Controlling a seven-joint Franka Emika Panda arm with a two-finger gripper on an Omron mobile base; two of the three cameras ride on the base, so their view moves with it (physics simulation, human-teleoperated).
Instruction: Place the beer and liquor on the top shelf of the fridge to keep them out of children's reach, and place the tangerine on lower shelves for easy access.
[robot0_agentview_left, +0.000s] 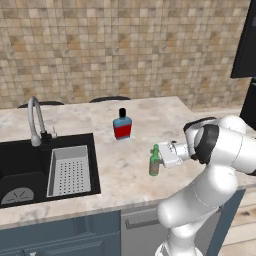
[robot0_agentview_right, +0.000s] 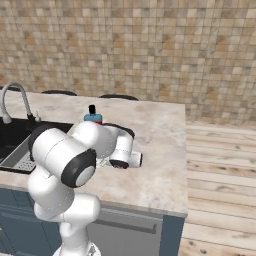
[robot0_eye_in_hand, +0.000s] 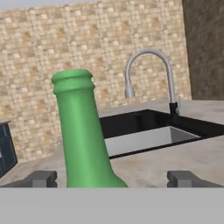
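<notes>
The slim green glass beer bottle (robot0_agentview_left: 154, 161) stands upright on the pale marbled counter (robot0_agentview_left: 140, 120), just right of centre in the left base view. The pincer (robot0_agentview_left: 161, 156) reaches it sideways from the right of the frame, wrist level with the neck. In the hand view the bottle's neck (robot0_eye_in_hand: 82, 131) rises from the bottom edge, left of centre. The two dark fingertips (robot0_eye_in_hand: 43, 178) sit far apart at the lower corners, one on each side of it, with a clear gap on both sides. So the pincer stands fully spread and grips nothing. The bottle's long axis runs straight up, across the line between the tips. It lies nearer the left tip than the right, so my judgement is that a small sideways correction would centre it before closing.

The squat blue and red liquor bottle with a black cap (robot0_agentview_left: 122, 125) stands apart on the counter, above and left of the beer in the left base view. A black sink with a curved grey tap (robot0_agentview_left: 36, 120) fills the lower left.
</notes>
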